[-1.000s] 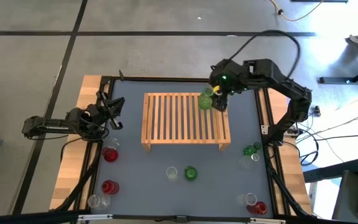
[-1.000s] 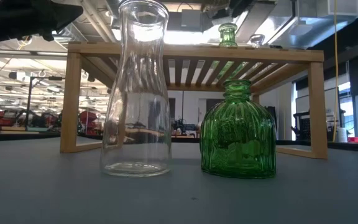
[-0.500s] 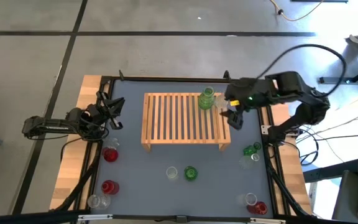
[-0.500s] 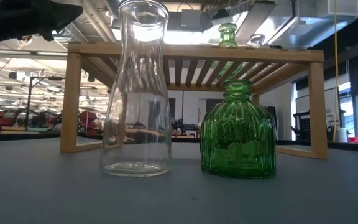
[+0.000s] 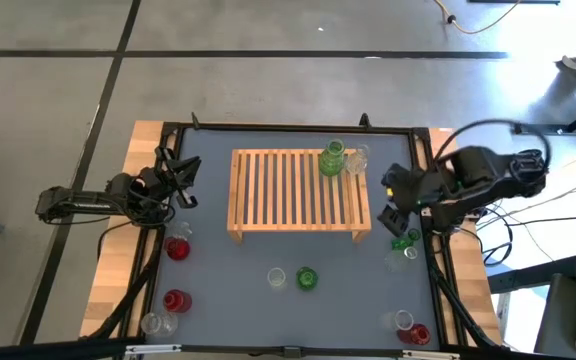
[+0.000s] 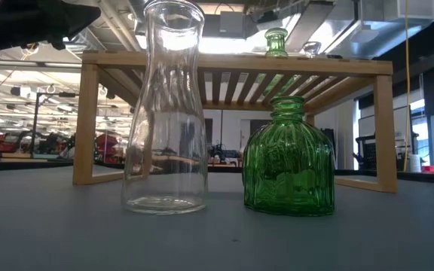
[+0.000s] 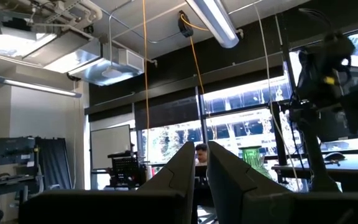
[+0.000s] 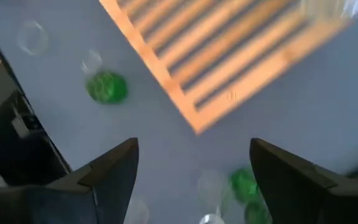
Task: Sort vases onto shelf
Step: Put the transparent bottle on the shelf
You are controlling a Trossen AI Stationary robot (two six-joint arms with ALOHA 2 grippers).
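Note:
The shelf [image 5: 298, 190] stands mid-table. A green vase [image 5: 333, 160] and a clear vase [image 5: 356, 160] stand upright on its far right corner; their necks [image 6: 276, 41] show above the top in the low view. My right gripper [image 5: 392, 210] [image 8: 194, 180] hovers open just off the shelf's right end, above a green vase [image 5: 400, 241] and a clear one [image 5: 408, 256] on the table. My left gripper [image 5: 183, 178] [image 7: 201, 149] waits shut at the table's left edge, tilted up and pointing right.
A clear vase [image 5: 276, 277] and a green vase [image 5: 307, 279] stand near the front edge. Two red vases [image 5: 177, 248] [image 5: 175, 300] and a clear one [image 5: 155, 323] are near left. A clear one [image 5: 403, 320] and a red one [image 5: 418, 334] are near right.
My right gripper has drawn away from the green vase at the shelf's far right corner, moving right and toward the near edge, past the shelf's right end. The green vase stays upright on the shelf.

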